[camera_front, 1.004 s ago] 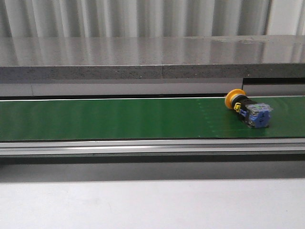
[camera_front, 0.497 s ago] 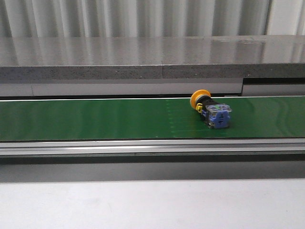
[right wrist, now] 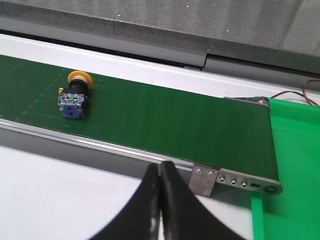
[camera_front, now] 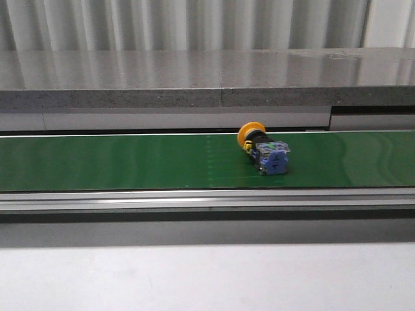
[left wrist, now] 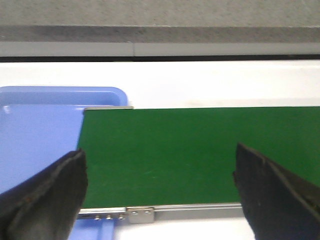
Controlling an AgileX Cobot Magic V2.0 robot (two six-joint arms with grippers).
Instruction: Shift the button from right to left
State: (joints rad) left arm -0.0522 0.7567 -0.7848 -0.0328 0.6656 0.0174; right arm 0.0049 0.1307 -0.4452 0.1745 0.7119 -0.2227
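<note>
The button (camera_front: 263,151), with a yellow-orange round head, black collar and blue-grey block, lies on its side on the green conveyor belt (camera_front: 130,162), a little right of the belt's middle in the front view. It also shows in the right wrist view (right wrist: 74,95), far from the right gripper. My right gripper (right wrist: 160,172) is shut and empty, over the white table in front of the belt's right end. My left gripper (left wrist: 160,162) is open and empty, above the belt's left end (left wrist: 190,150). The button is not in the left wrist view.
A blue tray (left wrist: 35,125) sits at the belt's left end. A green tray (right wrist: 292,165) sits at the right end. Aluminium rails (camera_front: 207,199) border the belt. A grey stone ledge (camera_front: 194,81) runs behind it. A white table (camera_front: 207,278) lies in front.
The button has travelled leftward along the belt, from near the right end to just right of the middle, keeping the same pose.
</note>
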